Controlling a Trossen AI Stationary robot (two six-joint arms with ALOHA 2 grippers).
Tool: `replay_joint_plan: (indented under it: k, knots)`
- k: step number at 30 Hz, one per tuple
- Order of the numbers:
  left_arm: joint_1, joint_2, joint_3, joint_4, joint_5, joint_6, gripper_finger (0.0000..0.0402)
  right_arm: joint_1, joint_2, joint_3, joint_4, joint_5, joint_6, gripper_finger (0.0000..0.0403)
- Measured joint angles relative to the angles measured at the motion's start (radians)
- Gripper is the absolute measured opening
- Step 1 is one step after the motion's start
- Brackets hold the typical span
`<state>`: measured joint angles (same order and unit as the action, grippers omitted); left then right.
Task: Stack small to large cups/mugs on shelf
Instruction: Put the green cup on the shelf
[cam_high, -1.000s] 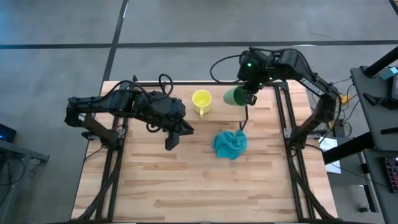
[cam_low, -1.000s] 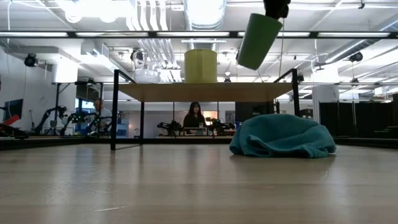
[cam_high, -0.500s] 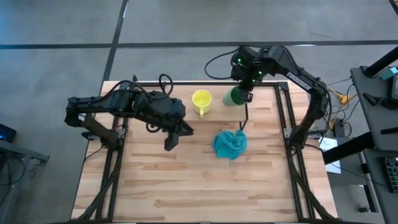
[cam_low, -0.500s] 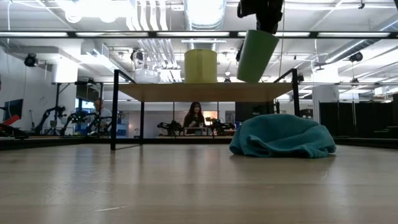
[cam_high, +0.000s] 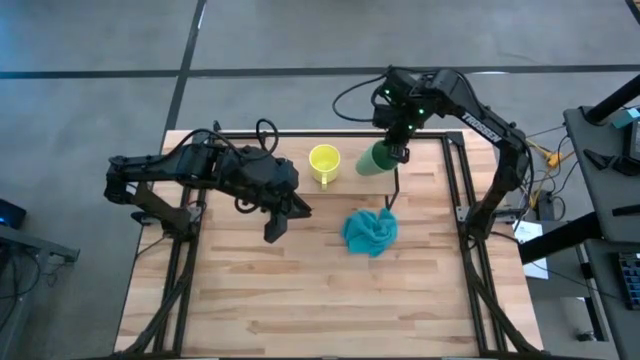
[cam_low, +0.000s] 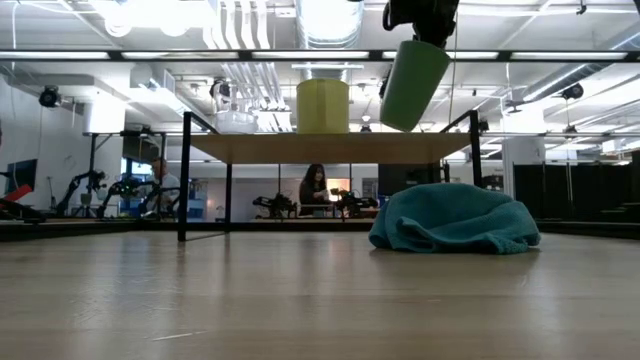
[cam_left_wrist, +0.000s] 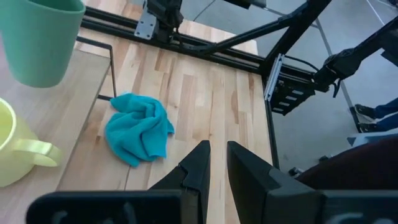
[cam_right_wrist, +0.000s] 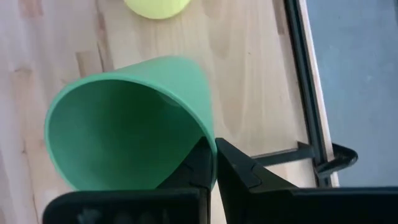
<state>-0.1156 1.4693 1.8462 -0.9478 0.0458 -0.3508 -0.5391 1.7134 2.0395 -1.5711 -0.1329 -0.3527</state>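
Right claw (cam_high: 398, 152) clenched on green cup (cam_high: 378, 158) rim, cup tilted above shelf (cam_low: 330, 148) near yellow mug (cam_high: 324, 162), we judge for stacking | left claw (cam_high: 273, 229) idle over counter (cam_high: 300, 290), fingers slightly parted, holding 0 items | teal cloth (cam_high: 370, 231) below.

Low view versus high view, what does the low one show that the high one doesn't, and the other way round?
Only the low view shows the small clear glass cup on the shelf, left of the yellow mug, plus a person in the room behind. Only the high view shows the left gripper over the table, holding nothing. Both show the right gripper shut on the green cup's rim, the cup hanging tilted above the shelf, and the teal cloth on the table.
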Motion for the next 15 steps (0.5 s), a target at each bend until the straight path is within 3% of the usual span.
replay_joint_plan:
  k: [7,15]
  knots:
    - [0.036,0.041,0.001,0.078,-0.049,0.081,0.004,-0.021,-0.001,-0.041,0.001,0.003,-0.015,0.0009]
    - [0.15,0.156,0.004,0.137,-0.147,0.124,0.004,-0.021,-0.003,-0.079,0.004,0.002,-0.026,0.0009]
